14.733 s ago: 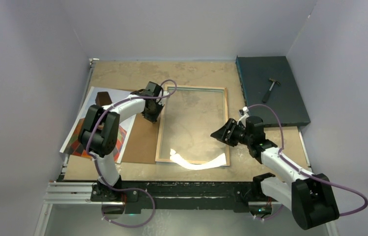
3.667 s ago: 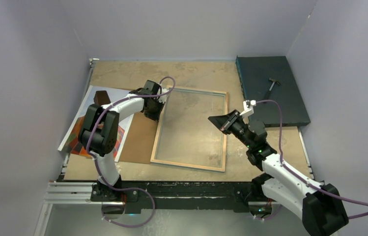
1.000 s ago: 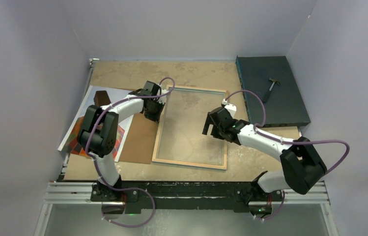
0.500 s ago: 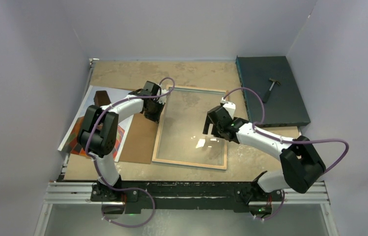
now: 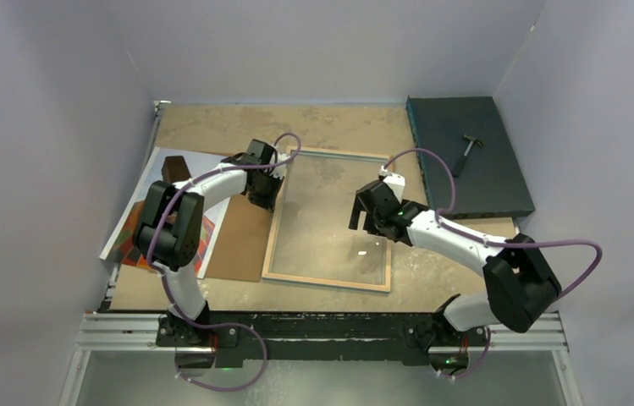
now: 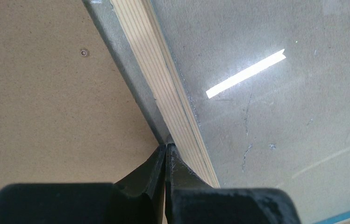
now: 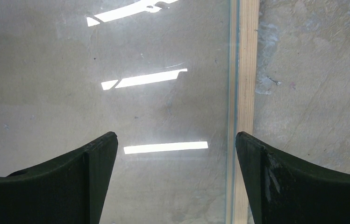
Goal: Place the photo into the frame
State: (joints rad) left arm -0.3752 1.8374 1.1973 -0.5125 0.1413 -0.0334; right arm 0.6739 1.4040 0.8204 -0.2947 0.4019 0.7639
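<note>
A brown board [image 5: 241, 245] lies between the photo [image 5: 129, 245], far left, and the frame [image 5: 328, 280]. The frame lies flat on the table [image 5: 330, 127], wood side up, its long side pointing away from the arms. The left hand [image 6: 165, 156], pressed together, touches its left edge. The right hand [image 7: 175, 149] spreads wide over its right edge.

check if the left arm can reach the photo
Probably yes: the photo lies face up under that arm, but the left gripper is shut at the edge of the frame and must leave first.
</note>
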